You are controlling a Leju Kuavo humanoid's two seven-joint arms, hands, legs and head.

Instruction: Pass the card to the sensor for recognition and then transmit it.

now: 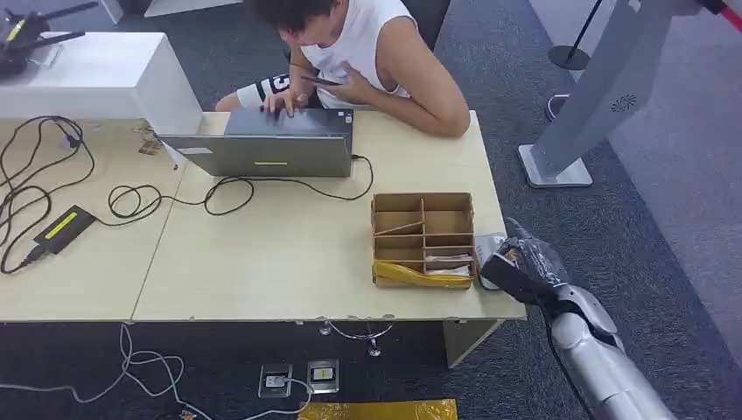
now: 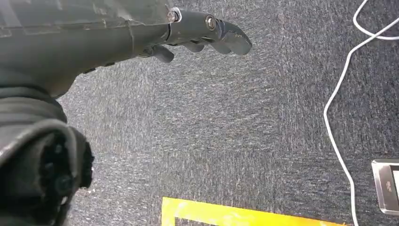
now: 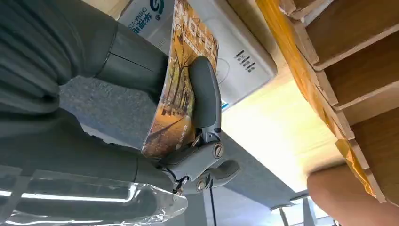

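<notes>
Autumn-coloured card (image 3: pixel 181 89), bowed, pinched between the thumb and fingers of the right hand (image 1: pixel 518 262) just over the white sensor (image 3: pixel 235 56) at the table's (image 1: pixel 289 262) right edge; left hand (image 2: pixel 197 33) hangs empty, fingers loosely apart, above carpet.

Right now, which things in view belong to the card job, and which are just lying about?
Belongs to the job:
card, held in the right hand
white sensor on the table edge

Just lying about:
wooden divider box
laptop
cables
power adapter
left hand, hanging over the carpet
</notes>
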